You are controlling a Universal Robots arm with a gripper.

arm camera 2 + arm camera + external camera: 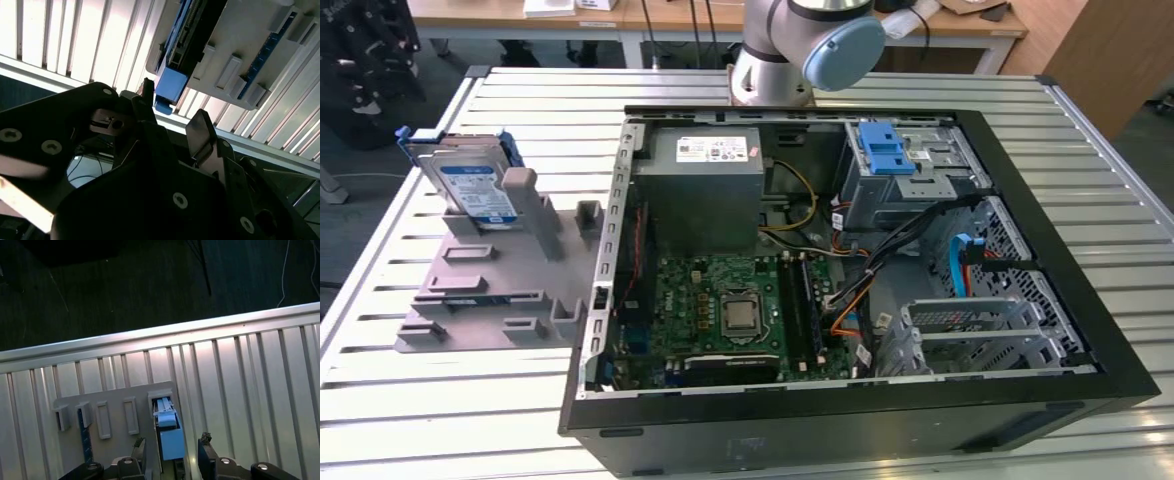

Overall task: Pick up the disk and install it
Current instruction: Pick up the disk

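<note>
Currently the disk is not installed. It stands on edge in a slot of the grey fixture on the slatted table, at the exterior view's left of the open computer case and well apart from it. Silver body, blue-and-white label facing the camera, blue carrier frame around it.

The gripper is spread and holds nothing. In the first wrist view its two dark fingers sit one on each side of the blue carrier end of the disk, with a small gap on both sides (no contact visible, so I'm calling it hovering, not gripping). The grey fixture with its row of slots lies beside the disk. The slatted table runs on beyond it, with dark floor past the table edge.

The second wrist view gives the same story from another angle. The gripper has its jaws apart, the blue end of the disk is just beyond the fingertips, and the grey fixture is behind.

In the exterior view the arm rises at the far edge of the table, behind the case. Inside the case are:
- a grey power-supply box with a white sticker
- a green motherboard
- a blue bracket on top of the grey drive cage
- loose cables below the cage
</note>
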